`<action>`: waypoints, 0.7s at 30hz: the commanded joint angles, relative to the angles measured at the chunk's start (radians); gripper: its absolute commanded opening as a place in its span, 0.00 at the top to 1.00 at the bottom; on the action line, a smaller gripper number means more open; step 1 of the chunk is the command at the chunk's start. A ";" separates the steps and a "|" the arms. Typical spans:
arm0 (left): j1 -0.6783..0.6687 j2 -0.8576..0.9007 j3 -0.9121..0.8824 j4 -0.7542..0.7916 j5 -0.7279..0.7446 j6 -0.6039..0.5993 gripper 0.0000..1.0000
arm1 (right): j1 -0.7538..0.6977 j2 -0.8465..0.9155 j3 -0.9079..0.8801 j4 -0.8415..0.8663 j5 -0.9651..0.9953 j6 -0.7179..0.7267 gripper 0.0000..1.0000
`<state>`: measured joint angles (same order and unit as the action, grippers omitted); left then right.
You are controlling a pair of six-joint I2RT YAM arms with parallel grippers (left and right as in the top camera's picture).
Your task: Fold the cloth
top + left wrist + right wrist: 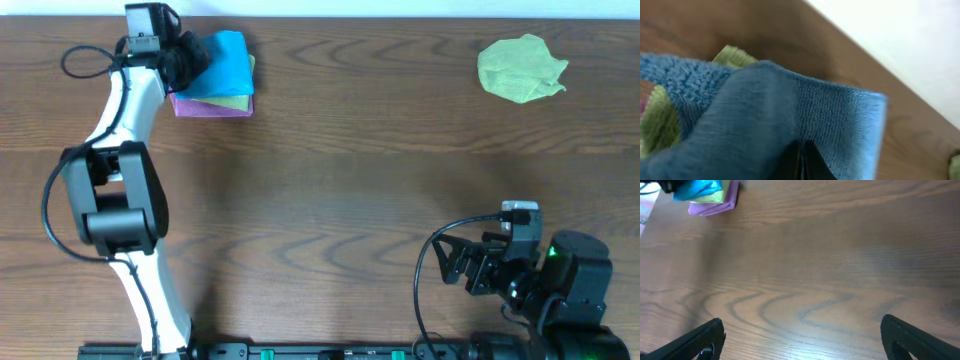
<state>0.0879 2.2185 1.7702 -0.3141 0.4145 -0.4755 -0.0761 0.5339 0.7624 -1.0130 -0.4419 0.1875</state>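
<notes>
The blue cloth (pixel 225 58) lies on top of a small stack at the table's far left, over a yellow-green cloth (pixel 232 101) and a purple cloth (pixel 205 108). My left gripper (pixel 190 58) reaches over the stack's left side and is shut on a fold of the blue cloth (pixel 770 115); its black fingertips (pixel 810 162) pinch the fabric, which is bunched up around them. The right gripper (pixel 462 262) rests near the front right of the table, open, with only bare wood between its fingers (pixel 697 341).
A crumpled yellow-green cloth (pixel 520 67) lies at the far right of the table. The stack (pixel 710 195) shows at the top left of the right wrist view. The table's back edge (pixel 880 65) runs close behind the stack.
</notes>
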 commanded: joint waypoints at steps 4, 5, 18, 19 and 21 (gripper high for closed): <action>0.002 0.082 0.013 0.006 -0.023 -0.038 0.95 | -0.008 -0.005 -0.003 -0.001 -0.010 0.014 0.01; 0.002 0.096 0.013 0.010 -0.023 -0.038 0.94 | -0.008 -0.005 -0.003 -0.001 -0.010 0.014 0.01; 0.005 0.080 0.013 0.009 0.031 -0.001 0.94 | -0.008 -0.005 -0.003 -0.002 -0.010 0.014 0.01; 0.005 0.056 0.013 0.007 0.027 0.017 0.94 | -0.008 -0.005 -0.003 -0.002 -0.010 0.014 0.01; 0.005 0.008 0.013 -0.003 0.000 0.037 0.95 | -0.008 -0.005 -0.003 -0.002 -0.010 0.014 0.01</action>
<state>0.0906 2.2986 1.7729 -0.3000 0.4305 -0.4847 -0.0761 0.5339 0.7624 -1.0134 -0.4419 0.1871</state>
